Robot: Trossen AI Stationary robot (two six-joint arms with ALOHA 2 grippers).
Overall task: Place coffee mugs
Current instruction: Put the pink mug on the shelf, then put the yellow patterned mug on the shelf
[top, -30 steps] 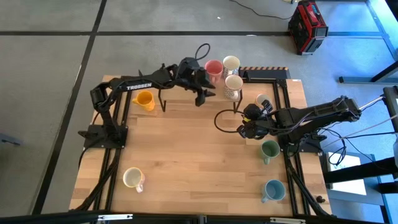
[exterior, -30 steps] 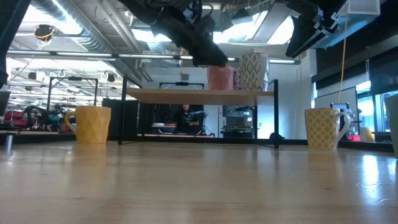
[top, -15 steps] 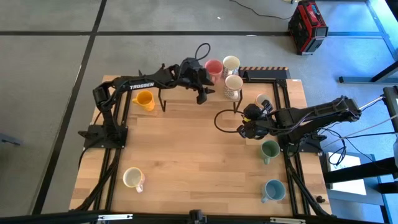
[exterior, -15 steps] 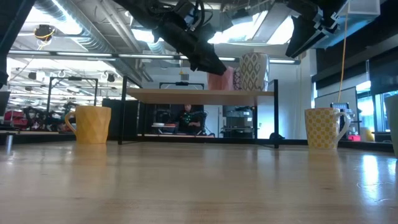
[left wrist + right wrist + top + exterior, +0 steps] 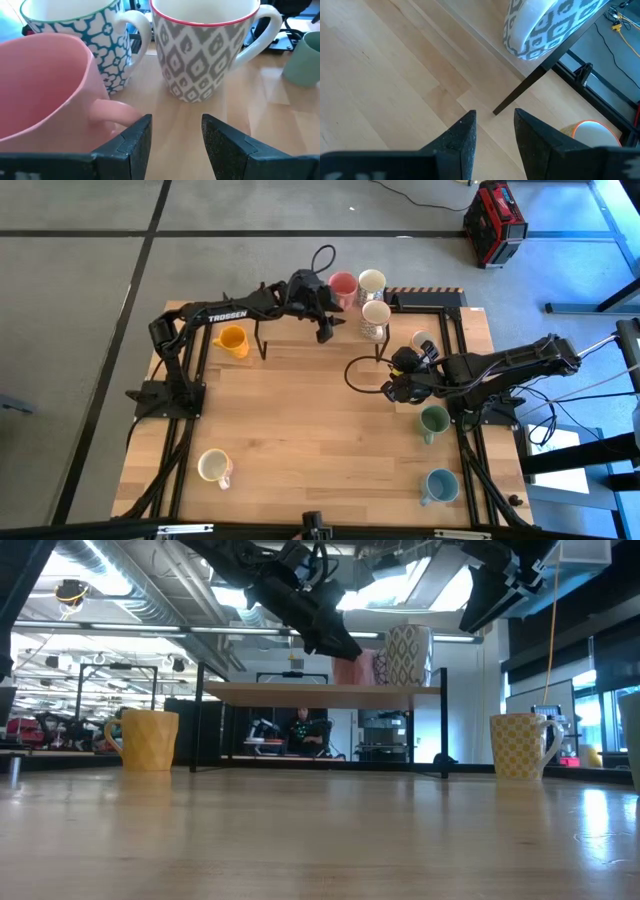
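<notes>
Up at the far edge of the wooden surface (image 5: 300, 430), a low black-legged shelf (image 5: 320, 692) carries three mugs: a pink mug (image 5: 343, 286), a white mug with a teal flower pattern (image 5: 85, 35) just beside it, and a white mug with a grey diamond pattern and red rim (image 5: 376, 316) nearer the middle of the surface. The left pincer (image 5: 326, 320) hangs over the shelf right by the pink mug; in the left wrist view its two dark fingers (image 5: 130, 140) stand spread with bare shelf wood between them, holding nothing, and the pink mug's handle lies just beside one finger.

The right pincer (image 5: 397, 383) hovers above the surface near the shelf's right leg, its fingers (image 5: 462, 135) parted with only wood showing between them, so it grips nothing. Its wrist view shows the grey-patterned mug standing on the shelf near its edge.

Elsewhere on the surface, an orange-yellow mug (image 5: 232, 339) stands at the far left beside the left arm's base, a cream mug (image 5: 213, 466) sits at the near left, a green mug (image 5: 434, 420) and a light blue mug (image 5: 439, 485) stand along the right side, and a yellow-checked white mug (image 5: 522, 746) stands near the shelf's right end.
</notes>
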